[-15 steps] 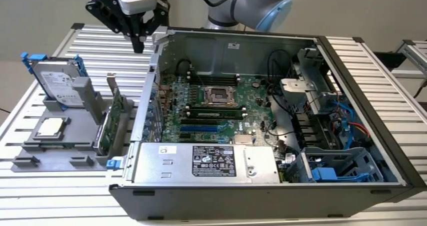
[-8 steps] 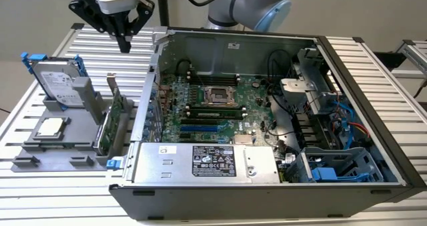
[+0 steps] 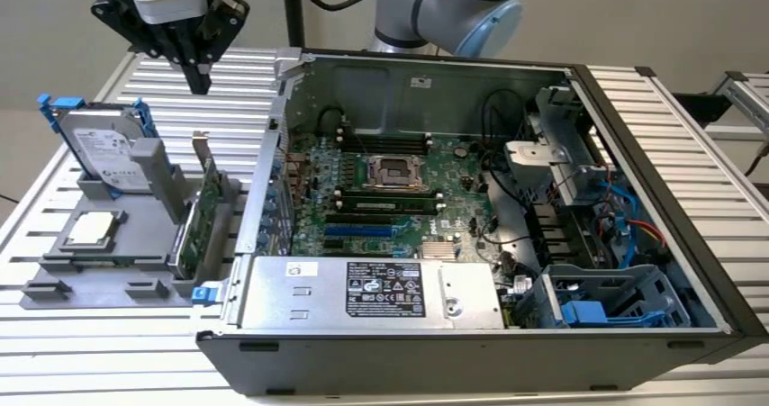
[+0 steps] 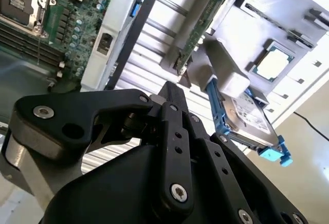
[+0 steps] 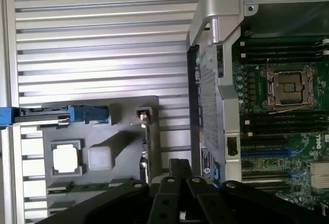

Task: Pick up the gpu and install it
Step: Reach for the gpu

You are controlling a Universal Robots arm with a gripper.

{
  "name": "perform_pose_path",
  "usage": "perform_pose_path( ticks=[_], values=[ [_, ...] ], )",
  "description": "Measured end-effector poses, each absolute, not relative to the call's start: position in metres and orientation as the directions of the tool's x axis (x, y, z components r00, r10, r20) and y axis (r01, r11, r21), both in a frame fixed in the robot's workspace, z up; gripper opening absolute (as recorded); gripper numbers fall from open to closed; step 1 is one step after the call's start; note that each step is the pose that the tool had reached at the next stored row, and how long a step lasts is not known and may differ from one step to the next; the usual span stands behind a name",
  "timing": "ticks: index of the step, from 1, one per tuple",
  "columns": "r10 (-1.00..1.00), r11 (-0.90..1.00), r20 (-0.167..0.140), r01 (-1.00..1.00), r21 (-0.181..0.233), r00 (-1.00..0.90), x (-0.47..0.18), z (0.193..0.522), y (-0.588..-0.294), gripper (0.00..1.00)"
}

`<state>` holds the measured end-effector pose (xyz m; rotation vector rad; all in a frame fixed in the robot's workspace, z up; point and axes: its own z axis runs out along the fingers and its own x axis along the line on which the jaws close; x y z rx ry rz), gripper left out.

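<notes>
Standing on its long edge in a slot of the grey holder block [image 3: 85, 275]: a slim rectangular expansion card [image 3: 202, 221], green circuit board on the visible face, silver metal bracket at one end. Running lengthwise in the exterior view, bracket end toward twelve o'clock and the other end toward six o'clock. Sitting at nine o'clock from the open computer case [image 3: 266, 190], just beside its wall, and at three o'clock from the blue-framed hard drive [image 3: 108, 154]. Appearing edge-on as a thin strip in the first wrist view [image 5: 146, 152].

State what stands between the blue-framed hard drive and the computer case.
In the exterior view, the gpu stands on edge in the grey holder between them.
</notes>
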<state>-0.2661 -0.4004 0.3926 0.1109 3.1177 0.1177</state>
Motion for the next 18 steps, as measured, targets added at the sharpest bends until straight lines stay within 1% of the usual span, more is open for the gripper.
perform_pose_path(
  ticks=[11,18],
  values=[
    [0.072,0.994,-0.017,0.07,0.079,-0.997,-0.297,0.393,-0.402,0.0],
    [0.072,0.994,-0.017,0.07,0.079,-0.997,-0.298,0.393,-0.413,0.0]
  ],
)
